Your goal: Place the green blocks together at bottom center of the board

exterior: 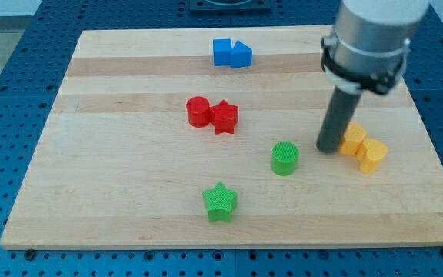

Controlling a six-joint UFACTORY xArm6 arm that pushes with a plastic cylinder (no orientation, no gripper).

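Note:
A green cylinder (pixel 284 158) stands right of the board's middle. A green star (pixel 221 202) lies below and left of it, near the bottom edge, about a block's width apart from the cylinder. My tip (pixel 329 148) rests on the board to the right of the green cylinder, with a gap between them. It sits just left of two yellow blocks (pixel 362 148), touching or nearly touching the nearer one.
A red cylinder (pixel 198 111) and a red star (pixel 224 117) touch each other at the middle. Two blue blocks (pixel 231 53) sit together near the top edge. The wooden board (pixel 114 185) lies on a blue perforated table.

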